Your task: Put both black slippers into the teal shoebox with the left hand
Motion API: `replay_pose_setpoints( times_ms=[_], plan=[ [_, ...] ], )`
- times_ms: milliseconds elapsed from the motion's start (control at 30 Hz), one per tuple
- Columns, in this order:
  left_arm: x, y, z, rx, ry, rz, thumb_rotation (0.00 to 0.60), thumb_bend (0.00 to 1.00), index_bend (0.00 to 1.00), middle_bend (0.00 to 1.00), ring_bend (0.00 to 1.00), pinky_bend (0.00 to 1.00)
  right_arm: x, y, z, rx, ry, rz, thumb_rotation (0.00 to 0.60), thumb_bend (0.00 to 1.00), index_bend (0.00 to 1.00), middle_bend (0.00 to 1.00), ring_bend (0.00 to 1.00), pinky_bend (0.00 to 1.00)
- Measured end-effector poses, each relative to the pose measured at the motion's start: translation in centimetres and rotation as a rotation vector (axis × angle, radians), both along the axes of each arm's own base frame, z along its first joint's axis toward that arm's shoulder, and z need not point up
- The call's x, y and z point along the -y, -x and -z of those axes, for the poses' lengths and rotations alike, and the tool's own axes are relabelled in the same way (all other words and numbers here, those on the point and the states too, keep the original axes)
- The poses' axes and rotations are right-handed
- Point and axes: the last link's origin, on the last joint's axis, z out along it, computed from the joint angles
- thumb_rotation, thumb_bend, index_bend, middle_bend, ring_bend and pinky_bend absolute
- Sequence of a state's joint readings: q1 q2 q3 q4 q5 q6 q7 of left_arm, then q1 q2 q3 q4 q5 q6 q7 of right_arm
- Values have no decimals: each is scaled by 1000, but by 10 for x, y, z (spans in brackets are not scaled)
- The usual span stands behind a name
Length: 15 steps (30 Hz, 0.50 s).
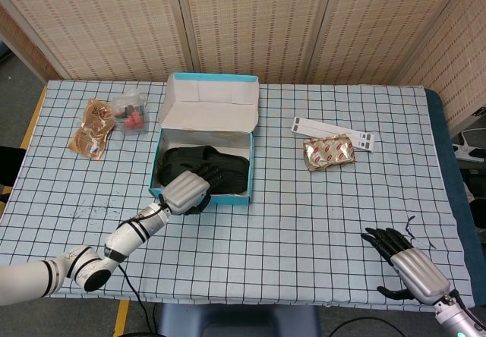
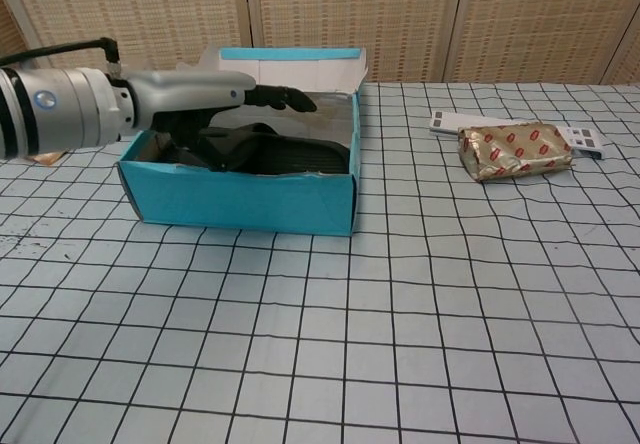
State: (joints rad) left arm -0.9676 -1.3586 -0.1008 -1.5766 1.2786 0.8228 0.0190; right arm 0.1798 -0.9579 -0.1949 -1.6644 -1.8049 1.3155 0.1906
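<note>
Above the teal shoebox (image 1: 168,191), left hand (image 1: 187,190) hovers, fingers spread.

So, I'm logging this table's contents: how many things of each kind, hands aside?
Shoebox: 1
Black slippers in the box: 2
Snack packets: 3
White strip: 1
Total: 7

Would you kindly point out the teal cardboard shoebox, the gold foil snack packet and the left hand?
teal cardboard shoebox (image 2: 240,202): chest view, front wall.
gold foil snack packet (image 2: 515,150): chest view, packet's middle.
left hand (image 1: 184,191): head view, silver back.
</note>
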Motion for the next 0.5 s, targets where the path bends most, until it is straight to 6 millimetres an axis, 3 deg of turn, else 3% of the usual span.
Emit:
replay_pose_setpoints(
  times_ms=[167, 267, 500],
  plan=[
    [13, 8, -21, 41, -23, 17, 600, 605, 0, 0, 0, 34, 0, 1, -1, -3, 4, -1, 600, 75, 0, 0, 0, 0],
    [28, 30, -40, 65, -66, 6, 600, 541, 0, 0, 0, 32, 0, 1, 1, -11, -3, 1, 600, 74, 0, 0, 0, 0],
    [96, 136, -85, 55, -276, -221, 600, 479, 0, 0, 0, 6, 3, 2, 4, -30, 37, -3, 600, 75, 0, 0, 0, 0]
  ],
)
